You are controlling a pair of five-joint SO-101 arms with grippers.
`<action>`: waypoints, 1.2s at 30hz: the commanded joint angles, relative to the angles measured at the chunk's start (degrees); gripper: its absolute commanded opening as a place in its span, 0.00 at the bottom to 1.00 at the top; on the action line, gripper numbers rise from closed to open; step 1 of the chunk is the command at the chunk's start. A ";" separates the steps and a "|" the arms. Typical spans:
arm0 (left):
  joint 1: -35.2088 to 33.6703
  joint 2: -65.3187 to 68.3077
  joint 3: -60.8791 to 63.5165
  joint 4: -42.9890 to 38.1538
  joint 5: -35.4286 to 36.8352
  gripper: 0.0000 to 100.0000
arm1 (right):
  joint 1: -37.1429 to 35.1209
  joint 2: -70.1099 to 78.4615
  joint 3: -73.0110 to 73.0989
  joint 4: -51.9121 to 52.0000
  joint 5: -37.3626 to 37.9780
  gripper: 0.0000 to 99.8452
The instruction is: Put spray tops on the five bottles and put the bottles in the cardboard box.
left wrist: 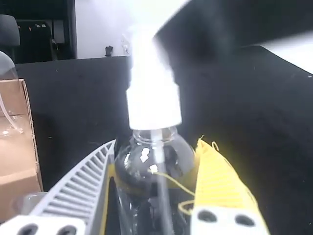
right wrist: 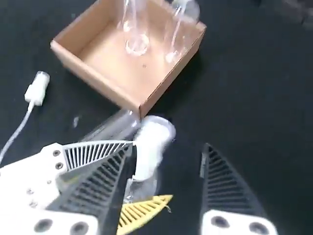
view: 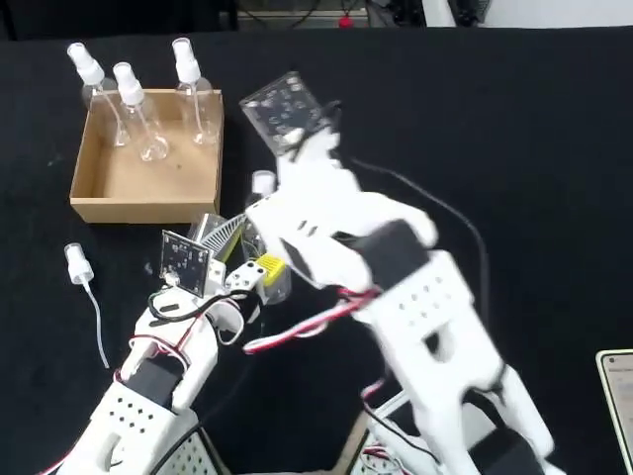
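With your left gripper [left wrist: 156, 143] clamping the bottle [left wrist: 142, 169], centre the wide-open right gripper [right wrist: 167, 147] on the spray top [right wrist: 149, 147] before closing.

So the table [view: 514, 148] has a plain black cloth over it, a bit fuzzy looking. There's a tiny pale speck [right wrist: 76, 121] of something lying on it. Over at the right edge a flat light thing with a grey frame [view: 618, 396] sits on the cloth, cut off by the frame, can't tell what it is. Past the far edge there's a tangle of cables [view: 287, 12] and a small red thing [view: 344, 20] next to them. Room behind: white wall [left wrist: 98, 27], a dark chair [left wrist: 9, 29], and beside it a black unit [left wrist: 41, 32] with little red lights. Also a small dark object [left wrist: 108, 50] right at the table's far edge.
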 commanded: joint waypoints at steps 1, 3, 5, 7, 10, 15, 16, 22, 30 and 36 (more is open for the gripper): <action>-0.40 -1.05 -1.10 -1.41 0.44 0.05 | 2.29 -5.41 -4.79 0.62 0.44 0.09; -0.40 -1.05 -1.10 -1.41 0.44 0.05 | 4.57 -6.20 -5.23 -0.79 0.09 0.03; -0.40 -1.05 -1.01 -1.41 0.44 0.05 | 6.33 -5.76 -4.44 -3.16 0.00 0.02; -0.40 -1.05 -1.01 -1.41 0.44 0.05 | 7.38 -4.18 -2.33 -6.59 0.00 0.03; -0.40 -1.05 -1.01 -1.41 0.44 0.05 | 7.56 -0.48 0.48 -12.92 0.00 0.03; -0.40 -1.05 -0.92 -1.41 0.44 0.05 | 6.24 4.18 0.40 -15.82 0.00 0.03; -0.40 -1.05 -0.92 -1.41 0.44 0.05 | 5.80 4.70 0.31 -14.95 0.26 0.03; -0.40 -1.05 -0.92 -1.41 0.44 0.05 | 1.67 4.35 -0.04 -6.51 0.44 0.03; -0.40 -1.05 -0.84 -1.41 0.44 0.05 | 0.09 0.40 1.71 -2.99 0.44 0.03; -0.40 -1.05 -0.84 -1.41 0.44 0.05 | 0.26 -2.33 2.15 0.26 0.44 0.03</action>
